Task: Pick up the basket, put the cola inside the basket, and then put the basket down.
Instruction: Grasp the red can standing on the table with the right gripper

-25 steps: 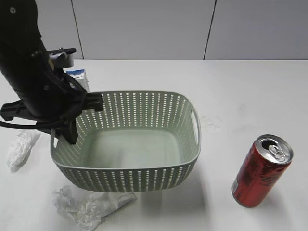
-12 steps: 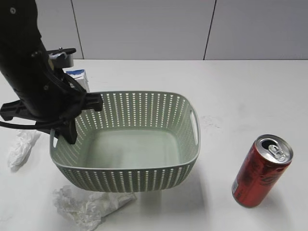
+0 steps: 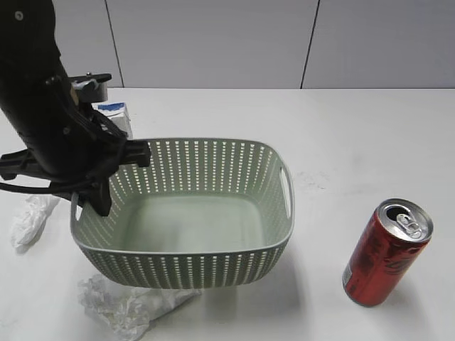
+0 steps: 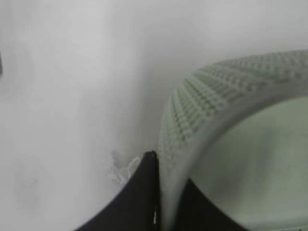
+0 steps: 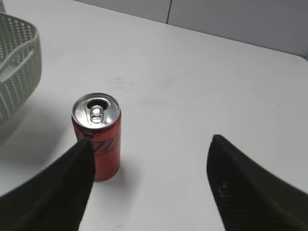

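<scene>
Basket (image 3: pixel 186 220): the pale sage-green plastic tub sat at the middle of the white table (image 3: pixel 355 135), rounded at the corners, its walls pierced with rows of short slots and a cut-out handle at its 3 o'clock side. Its 9 o'clock rim ran between the two black fingers of the left gripper (image 3: pixel 106 181); from the wrist view the rim passed edge-on through the closed pair, one finger (image 4: pixel 139 192) outside the wall and one inside. I could not tell whether the base touched the table.

Left arm: a bulky black arm came down from 10 o'clock over the basket's left edge, wrist turned so the fingers pointed down onto the rim, clamped on it.

Right gripper (image 5: pixel 149 185): it hung above the table with its two dark, tapered fingers spread wide apart, holding nothing.

Cola (image 3: pixel 387 252): the slim dark-red metal can stood upright at 4 o'clock from the basket, well apart from it, silver lid and pull tab up. In the right wrist view it stood just beside the gripper's left finger (image 5: pixel 57 192), toward 10 o'clock from the gap, not between the fingers.

Milk carton (image 3: pixel 114 114): a white-and-blue box stood behind the left arm at 10 o'clock, partly hidden.

Crumpled wrappers: one clear, wrinkled plastic scrap (image 3: pixel 128 305) lay at the basket's 7 o'clock corner, another (image 3: pixel 28 220) at 9 o'clock.
</scene>
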You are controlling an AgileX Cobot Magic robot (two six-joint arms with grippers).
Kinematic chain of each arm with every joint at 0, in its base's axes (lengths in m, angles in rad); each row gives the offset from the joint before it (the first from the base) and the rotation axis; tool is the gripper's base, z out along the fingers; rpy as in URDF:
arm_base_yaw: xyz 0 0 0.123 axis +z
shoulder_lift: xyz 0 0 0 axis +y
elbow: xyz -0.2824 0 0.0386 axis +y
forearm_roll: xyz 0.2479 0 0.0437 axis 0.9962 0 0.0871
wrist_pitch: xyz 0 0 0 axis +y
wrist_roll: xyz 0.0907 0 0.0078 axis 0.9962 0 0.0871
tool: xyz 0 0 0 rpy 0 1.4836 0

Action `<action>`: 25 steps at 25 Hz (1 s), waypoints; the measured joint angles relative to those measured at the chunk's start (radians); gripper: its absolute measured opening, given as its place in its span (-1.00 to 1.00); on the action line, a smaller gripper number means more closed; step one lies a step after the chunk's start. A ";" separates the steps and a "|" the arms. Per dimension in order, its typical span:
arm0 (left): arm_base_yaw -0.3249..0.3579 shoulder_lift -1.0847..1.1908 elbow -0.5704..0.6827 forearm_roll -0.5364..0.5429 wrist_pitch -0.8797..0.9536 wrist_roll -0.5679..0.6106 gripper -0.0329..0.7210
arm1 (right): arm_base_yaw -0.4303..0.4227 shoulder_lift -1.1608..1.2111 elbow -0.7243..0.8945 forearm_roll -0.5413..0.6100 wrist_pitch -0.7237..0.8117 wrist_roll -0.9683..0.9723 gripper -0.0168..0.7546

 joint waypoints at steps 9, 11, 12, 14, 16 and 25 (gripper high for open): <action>-0.002 0.000 0.000 0.000 0.004 0.001 -0.92 | 0.000 -0.102 0.049 -0.046 -0.002 0.064 0.47; -0.002 0.000 0.000 0.000 0.004 0.001 -0.92 | 0.000 -0.102 0.049 -0.047 -0.002 0.065 0.47; -0.002 0.000 0.000 0.000 0.004 0.002 -0.92 | 0.000 -0.102 0.049 -0.047 -0.001 0.065 0.47; -0.002 0.000 0.000 0.000 -0.001 0.002 -0.92 | 0.000 -0.102 0.049 -0.047 -0.002 0.066 0.47; -0.002 0.000 0.000 0.000 -0.014 0.002 -0.92 | 0.000 -0.102 0.050 -0.045 -0.006 0.066 0.47; -0.002 0.034 0.000 -0.003 -0.079 0.002 -0.92 | 0.000 0.120 -0.047 0.014 -0.020 0.068 0.57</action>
